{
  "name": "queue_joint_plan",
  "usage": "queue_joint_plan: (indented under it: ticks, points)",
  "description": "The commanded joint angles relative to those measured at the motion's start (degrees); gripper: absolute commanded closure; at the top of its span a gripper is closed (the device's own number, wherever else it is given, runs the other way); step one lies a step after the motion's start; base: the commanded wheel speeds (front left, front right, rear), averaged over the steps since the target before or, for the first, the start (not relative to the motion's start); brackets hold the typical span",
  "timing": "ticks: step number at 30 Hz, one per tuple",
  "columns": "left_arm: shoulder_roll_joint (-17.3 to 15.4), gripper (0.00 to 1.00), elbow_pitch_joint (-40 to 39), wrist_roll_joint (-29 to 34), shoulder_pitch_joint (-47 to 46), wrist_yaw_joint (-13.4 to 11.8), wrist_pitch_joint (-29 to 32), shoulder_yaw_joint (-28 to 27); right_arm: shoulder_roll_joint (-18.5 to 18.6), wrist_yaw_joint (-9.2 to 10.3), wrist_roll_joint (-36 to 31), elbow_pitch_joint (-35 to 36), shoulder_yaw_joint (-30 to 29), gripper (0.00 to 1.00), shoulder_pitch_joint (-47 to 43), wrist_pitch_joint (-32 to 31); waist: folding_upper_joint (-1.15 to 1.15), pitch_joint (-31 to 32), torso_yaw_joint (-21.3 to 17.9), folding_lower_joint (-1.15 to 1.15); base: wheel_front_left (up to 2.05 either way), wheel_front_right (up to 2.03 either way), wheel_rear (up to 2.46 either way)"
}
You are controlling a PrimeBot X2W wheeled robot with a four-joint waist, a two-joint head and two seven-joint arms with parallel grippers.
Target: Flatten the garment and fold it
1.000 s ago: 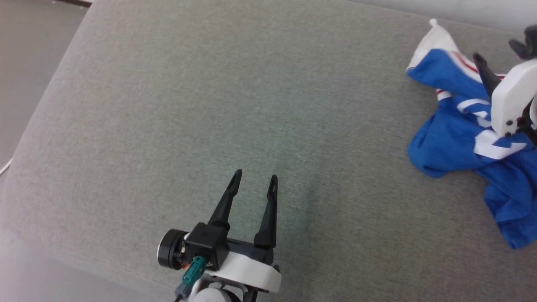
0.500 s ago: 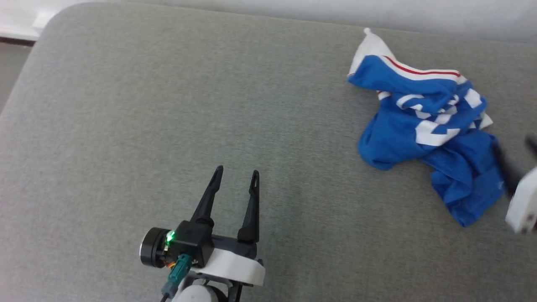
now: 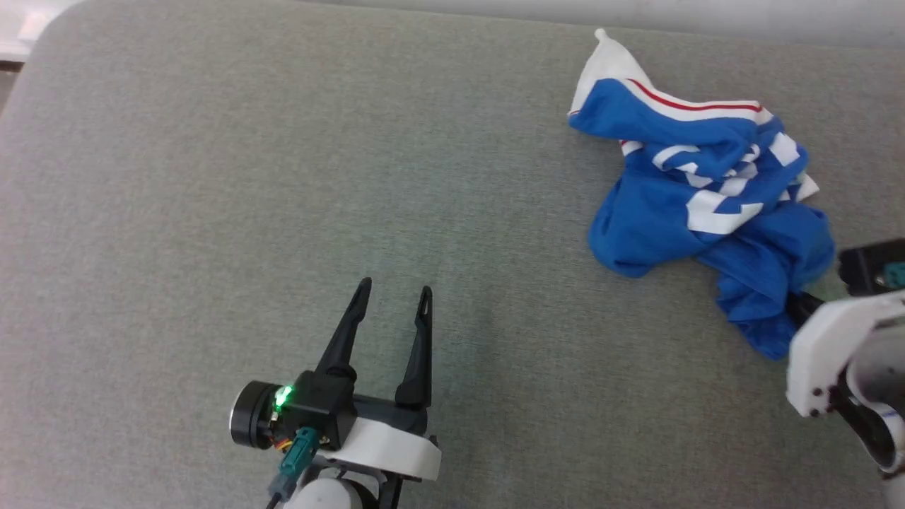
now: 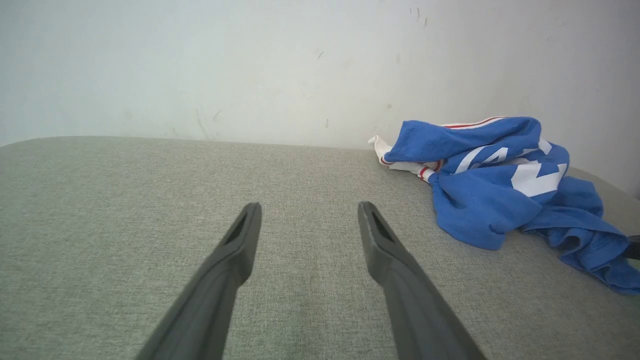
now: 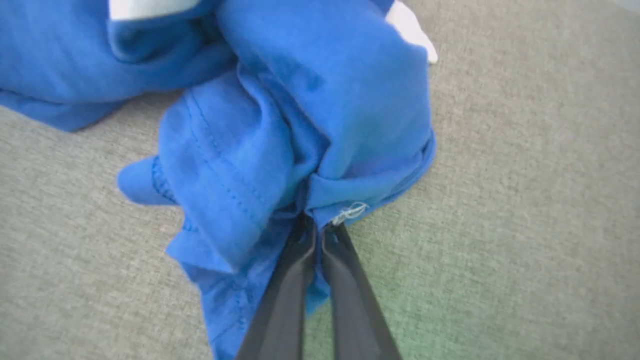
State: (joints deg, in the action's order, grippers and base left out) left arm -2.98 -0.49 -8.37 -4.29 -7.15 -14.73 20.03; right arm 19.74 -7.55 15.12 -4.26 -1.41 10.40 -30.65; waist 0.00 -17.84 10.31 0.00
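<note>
The right gripper (image 5: 316,227) clamps a blue edge of the garment (image 5: 300,100). The left gripper (image 3: 394,286) gapes wide; the garment lies well to its right.

the head camera looks down on the grey padded top (image 3: 212,177). the left wrist one sits low, facing the wall (image 4: 250,65). the right wrist one is very near the blue jersey (image 5: 300,100), which all three see.

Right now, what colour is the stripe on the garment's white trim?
Red, along the white trim of the garment; clearest in the head view.
</note>
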Motion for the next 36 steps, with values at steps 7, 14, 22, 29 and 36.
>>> queue_joint_plan:
  ticks: [7,14,22,29,36]
  points:
    - [-0.05,0.00,0.60,1.20,-1.59,0.53,-0.27,-1.17,3.44,0.06,12.51,8.27,10.75,1.00,2.79,-5.25,0.00,1.41,-5.04,0.00,0.00,0.00,0.00]
    - [-0.08,0.00,1.05,0.95,-0.53,0.75,-0.27,-2.28,16.29,0.06,28.69,20.41,13.54,1.00,-12.34,-20.93,0.00,3.17,-7.57,0.00,0.00,0.00,0.00]
    - [-0.04,0.00,1.88,0.22,1.63,1.43,-0.27,-2.58,15.89,0.06,27.77,22.35,9.61,1.00,-28.32,-25.37,0.00,4.26,-7.59,0.00,0.00,0.00,0.00]
    - [-0.45,0.00,2.65,0.36,2.67,1.98,-0.27,-3.15,9.54,0.06,23.64,24.12,7.67,0.00,-22.49,-13.71,0.00,6.67,-7.54,0.00,0.00,0.00,0.00]
    - [-0.52,0.00,1.58,0.64,3.08,2.12,-0.27,-3.14,4.43,0.06,13.98,25.43,-5.27,0.00,-10.63,-1.60,0.00,5.83,-7.03,0.00,0.00,0.00,0.00]
